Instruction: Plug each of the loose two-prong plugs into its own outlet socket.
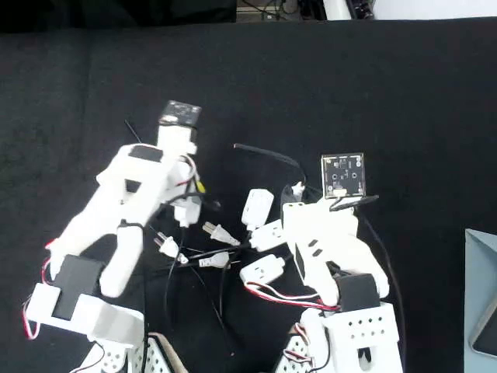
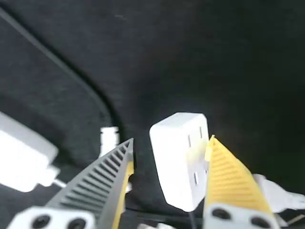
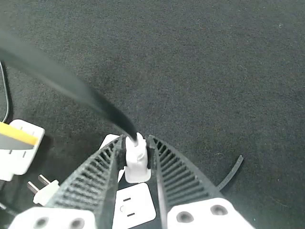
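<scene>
My right gripper (image 3: 135,139) is shut on a white plug (image 3: 136,160) with a black cord, held upright at the far end of a white outlet block (image 3: 136,200). I cannot tell whether its prongs are seated. In the high view this gripper (image 1: 293,194) is beside the upper outlet. My left gripper (image 2: 170,140) is open, with another outlet block (image 2: 183,160) between its grey finger (image 2: 95,186) and yellow finger (image 2: 228,181). That yellow finger lies against the block's face. Loose two-prong plugs (image 1: 219,231) (image 1: 167,246) (image 1: 213,260) lie between the arms.
A third outlet block (image 1: 262,270) lies near the right arm's base, amid tangled black cords (image 1: 194,268). A loose plug (image 3: 43,188) lies close beside the right gripper. A grey tray edge (image 1: 481,295) is at the far right. The black cloth stretches bare behind the arms.
</scene>
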`<state>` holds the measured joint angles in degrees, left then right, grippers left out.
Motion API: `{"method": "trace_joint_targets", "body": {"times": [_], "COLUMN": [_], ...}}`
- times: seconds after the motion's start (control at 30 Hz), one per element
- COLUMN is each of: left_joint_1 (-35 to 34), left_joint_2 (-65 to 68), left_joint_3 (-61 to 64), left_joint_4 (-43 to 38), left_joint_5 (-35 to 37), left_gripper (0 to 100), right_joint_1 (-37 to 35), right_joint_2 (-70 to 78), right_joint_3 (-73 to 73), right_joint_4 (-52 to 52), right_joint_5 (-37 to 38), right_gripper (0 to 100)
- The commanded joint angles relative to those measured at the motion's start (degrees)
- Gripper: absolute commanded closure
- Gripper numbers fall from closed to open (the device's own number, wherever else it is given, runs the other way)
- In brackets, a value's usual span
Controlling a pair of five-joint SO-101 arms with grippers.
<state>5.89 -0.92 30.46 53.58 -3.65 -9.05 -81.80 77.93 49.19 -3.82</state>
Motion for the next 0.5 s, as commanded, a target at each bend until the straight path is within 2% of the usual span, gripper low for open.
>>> {"method": "trace_joint_targets", "body": {"times": [0.0, 0.13, 0.33, 0.47], "left_joint_1": [-3.03, -3.21, -0.22, 0.04], "left_joint_2": [-2.64, -2.73, -6.68, -10.64], "left_joint_3": [-2.51, -4.00, -8.31, -7.60], "left_joint_4": [-0.35, 1.23, 10.64, 11.34], "left_joint_5": [-0.44, -0.44, 0.00, 1.05], "left_gripper": [76, 76, 76, 76], "right_joint_1": [0.44, 0.44, 0.44, 0.44], "right_joint_2": [0.04, 0.04, 0.04, 0.04], "right_joint_3": [-2.51, -2.51, -2.51, -2.51], "right_joint_4": [-1.32, -1.32, -1.32, -1.32], "right_joint_5": [0.00, 0.00, 0.00, 0.00], "right_gripper": [98.5, 98.5, 98.5, 98.5]}}
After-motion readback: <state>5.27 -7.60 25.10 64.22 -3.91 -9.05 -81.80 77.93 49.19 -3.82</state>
